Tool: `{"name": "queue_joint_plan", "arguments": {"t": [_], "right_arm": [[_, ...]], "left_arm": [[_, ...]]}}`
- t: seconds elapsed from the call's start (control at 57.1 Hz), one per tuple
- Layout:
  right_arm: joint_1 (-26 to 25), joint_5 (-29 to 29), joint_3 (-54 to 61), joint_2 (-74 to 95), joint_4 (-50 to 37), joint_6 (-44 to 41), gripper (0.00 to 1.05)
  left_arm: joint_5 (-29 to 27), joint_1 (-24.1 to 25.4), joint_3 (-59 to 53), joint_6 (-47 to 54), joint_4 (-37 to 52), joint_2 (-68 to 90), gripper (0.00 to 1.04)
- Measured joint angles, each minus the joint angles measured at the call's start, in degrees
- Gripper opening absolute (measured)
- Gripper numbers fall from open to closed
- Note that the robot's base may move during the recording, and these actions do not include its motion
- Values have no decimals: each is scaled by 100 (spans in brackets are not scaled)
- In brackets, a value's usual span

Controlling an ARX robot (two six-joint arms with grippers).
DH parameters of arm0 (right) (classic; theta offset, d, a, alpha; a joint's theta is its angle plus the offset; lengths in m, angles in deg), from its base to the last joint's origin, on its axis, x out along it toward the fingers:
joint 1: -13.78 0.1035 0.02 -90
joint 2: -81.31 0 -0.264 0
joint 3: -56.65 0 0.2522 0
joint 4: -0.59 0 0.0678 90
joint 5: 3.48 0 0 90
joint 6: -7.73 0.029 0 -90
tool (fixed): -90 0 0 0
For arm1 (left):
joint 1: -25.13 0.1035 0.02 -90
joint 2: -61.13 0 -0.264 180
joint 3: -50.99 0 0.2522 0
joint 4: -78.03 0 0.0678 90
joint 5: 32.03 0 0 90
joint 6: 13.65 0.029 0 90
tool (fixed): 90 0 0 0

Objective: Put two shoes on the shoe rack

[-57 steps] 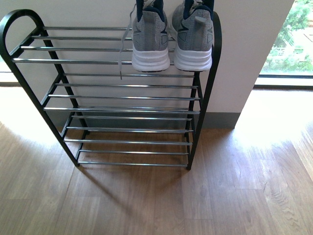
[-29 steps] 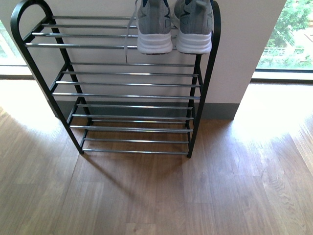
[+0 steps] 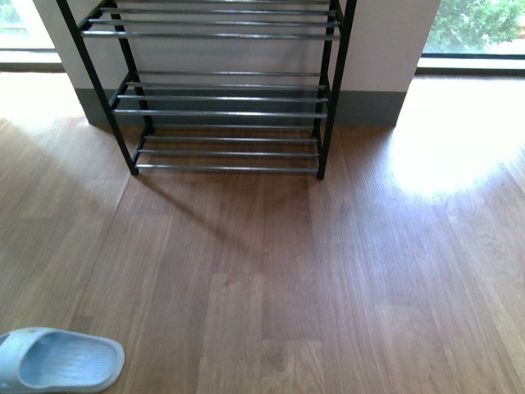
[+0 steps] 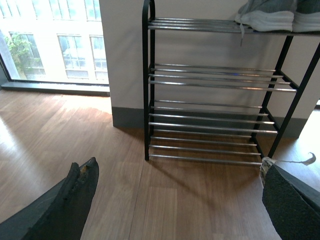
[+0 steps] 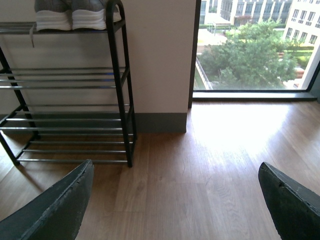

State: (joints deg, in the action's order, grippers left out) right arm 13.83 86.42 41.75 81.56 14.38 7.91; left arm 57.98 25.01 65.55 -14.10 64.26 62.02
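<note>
The sneakers (image 4: 265,15) sit side by side on the top tier of the rack (image 4: 146,100), at its right end, heels and white soles facing out. One lace hangs below the front bar. They are well above and ahead of both grippers, and neither gripper touches them.

The left gripper (image 4: 179,170) hangs over bare wooden floor (image 3: 328,271) in front of the rack's left end. Its dark fingers (image 4: 75,200) are spread wide, with nothing between them. It points forward and slightly down, toward the rack's lower tiers and the wall behind.

The right gripper (image 5: 175,167) is likewise spread wide and holds nothing. It points at the floor just beside the rack's right end, where the white wall (image 5: 160,50) meets a window (image 5: 250,50). In its view the sneakers show at the top edge, against the rack's arched side.

One pale blue slide (image 3: 57,361) lies flat on the floor at the near left corner of the front view, partly cut by the edge, its heel end pointing right. It is well apart from the rack, and it shows only in that view, so where it lies relative to either gripper cannot be told. Neither arm shows in the front view, which takes in the rack's lower tiers, standing against the wall.
</note>
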Motion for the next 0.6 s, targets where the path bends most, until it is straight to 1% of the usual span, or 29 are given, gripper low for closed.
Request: {"name": "queue_joint_plan", "arguments": {"t": [0.595], "right_arm": [[0, -7, 0, -4, 2, 0, 96]], "left_arm": [[0, 0, 0, 0, 0, 0, 95]]}}
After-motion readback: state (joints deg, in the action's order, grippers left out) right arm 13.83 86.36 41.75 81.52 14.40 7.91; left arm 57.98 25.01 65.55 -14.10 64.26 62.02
